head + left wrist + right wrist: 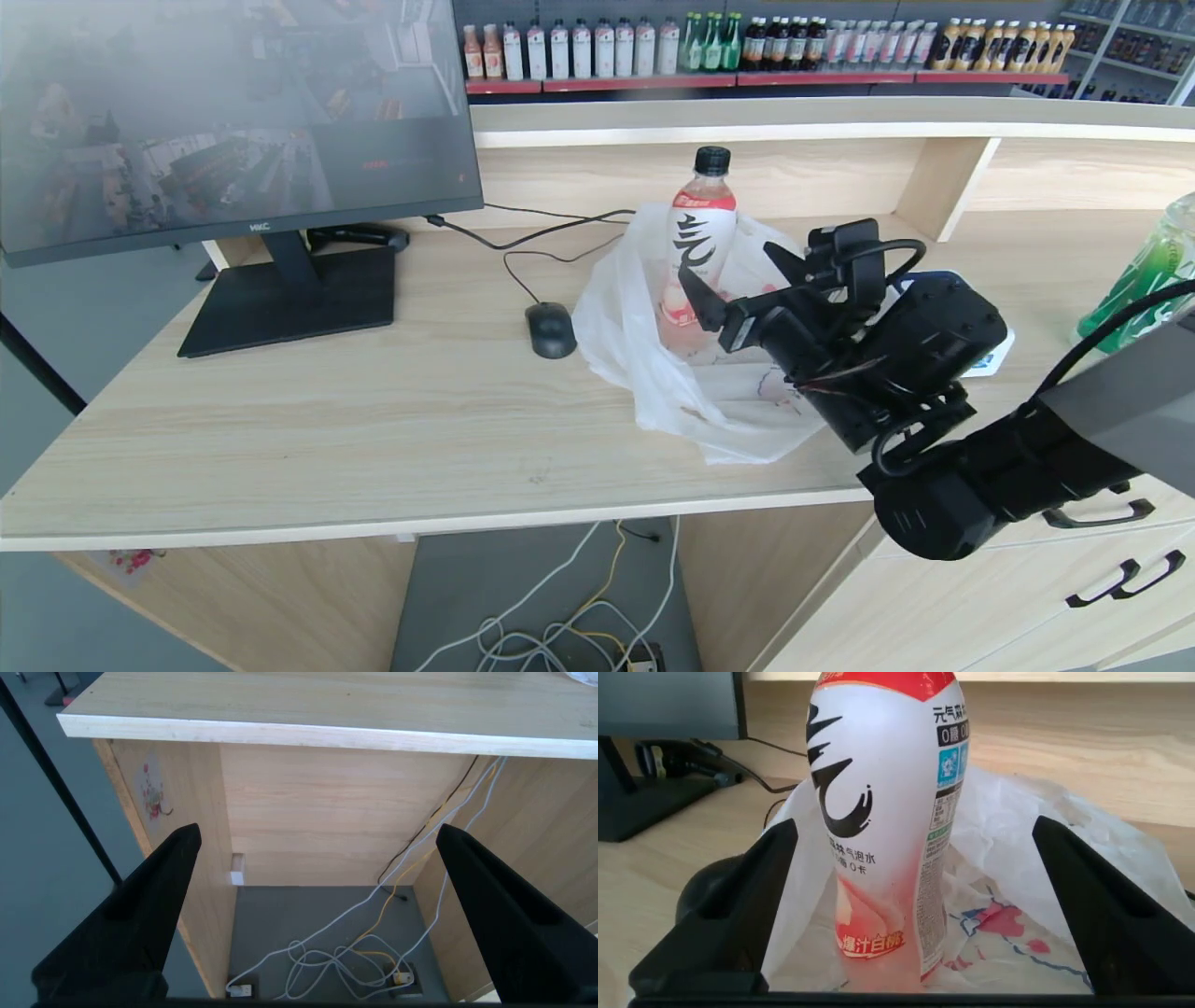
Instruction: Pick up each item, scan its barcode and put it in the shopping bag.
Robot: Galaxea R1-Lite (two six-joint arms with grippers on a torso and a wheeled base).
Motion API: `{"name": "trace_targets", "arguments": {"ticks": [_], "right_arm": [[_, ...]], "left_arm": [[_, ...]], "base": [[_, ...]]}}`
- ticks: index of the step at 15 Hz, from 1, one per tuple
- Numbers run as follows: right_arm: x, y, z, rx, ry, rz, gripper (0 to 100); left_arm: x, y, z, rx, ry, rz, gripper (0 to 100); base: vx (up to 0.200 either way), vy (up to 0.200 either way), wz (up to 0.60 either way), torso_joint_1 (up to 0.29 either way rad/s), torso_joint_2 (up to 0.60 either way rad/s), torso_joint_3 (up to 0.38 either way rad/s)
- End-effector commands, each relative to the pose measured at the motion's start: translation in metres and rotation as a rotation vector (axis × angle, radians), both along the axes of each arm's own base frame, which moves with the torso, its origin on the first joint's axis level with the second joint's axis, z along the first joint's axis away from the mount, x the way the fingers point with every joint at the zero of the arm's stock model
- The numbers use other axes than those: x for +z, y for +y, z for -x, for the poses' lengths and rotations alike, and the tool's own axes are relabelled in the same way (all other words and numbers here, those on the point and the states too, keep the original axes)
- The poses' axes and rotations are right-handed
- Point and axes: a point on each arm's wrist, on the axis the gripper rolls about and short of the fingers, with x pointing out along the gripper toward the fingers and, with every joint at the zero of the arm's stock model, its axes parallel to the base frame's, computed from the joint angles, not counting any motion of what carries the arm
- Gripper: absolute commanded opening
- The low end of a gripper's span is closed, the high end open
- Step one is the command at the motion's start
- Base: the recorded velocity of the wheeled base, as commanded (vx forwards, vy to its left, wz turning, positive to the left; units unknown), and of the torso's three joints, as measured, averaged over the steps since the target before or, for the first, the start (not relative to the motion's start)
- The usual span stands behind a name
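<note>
taking the desk [373, 420] as a dial with twelve at its far shelf, we began on the left. the left fingers [140, 924] hung in front of the desk's front edge, spread wide with nothing between them, facing the kneehole and its loose cables [346, 952]. on the desk a monitor [233, 112] stood at ten o'clock, with a dark handheld device [359, 235] lying behind its stand, perhaps the scanner. a mouse [551, 329] lay near the middle. just at its three o'clock sat the white shopping bag [635, 373], slumped open, and the bottle [700, 243] stood upright in it, the plastic gathered round its foot. the right fingers [705, 301] were parted on either side of the bottle, a gap showing on each side in the right wrist view, so they gripped nothing. we judged this bottle bagged and the arm free to draw back. whether it had been scanned we could not tell. at three o'clock, at the desk's far right, a green bottle [1144, 275] stood outside the bag, so at least that one was left to pick up, scan and pack. the bagged bottle wore a white label with a bold black brush-stroke mark, a red band at the neck, a pink foot and a panel of small print down its side. we left that print unread.
</note>
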Motion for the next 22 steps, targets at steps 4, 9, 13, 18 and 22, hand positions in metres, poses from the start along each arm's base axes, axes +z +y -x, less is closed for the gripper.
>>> {"name": "trace_targets", "arguments": {"ticks": [4, 9, 13, 18, 22], "right_arm": [[0.004, -0.054, 0.106, 0.003, 0.072, 0.034, 100], [-0.011, -0.091, 0.173, 0.02, 0.161, 0.003, 100], [-0.006, -0.096, 0.183, 0.014, 0.125, 0.001, 100], [-0.001, -0.09, 0.174, -0.001, 0.082, 0.054, 100], [-0.002, -0.091, 0.175, -0.001, 0.091, 0.052, 100]], "left_arm": [[0.0, 0.0, 0.0, 0.0, -0.001, -0.001, 100], [0.0, 0.0, 0.0, 0.0, -0.001, -0.003, 100], [0.0, 0.0, 0.0, 0.0, -0.001, 0.001, 100], [0.0, 0.0, 0.0, 0.0, -0.001, 0.001, 100], [0.0, 0.0, 0.0, -0.001, -0.001, -0.001, 100]], "base": [[0.0, 0.0, 0.0, 0.0, 0.0, 0.0], [0.0, 0.0, 0.0, 0.0, 0.0, 0.0], [0.0, 0.0, 0.0, 0.0, 0.0, 0.0], [-0.12, 0.0, 0.0, 0.0, 0.0, 0.001], [-0.05, 0.0, 0.0, 0.001, 0.0, 0.001]]}}
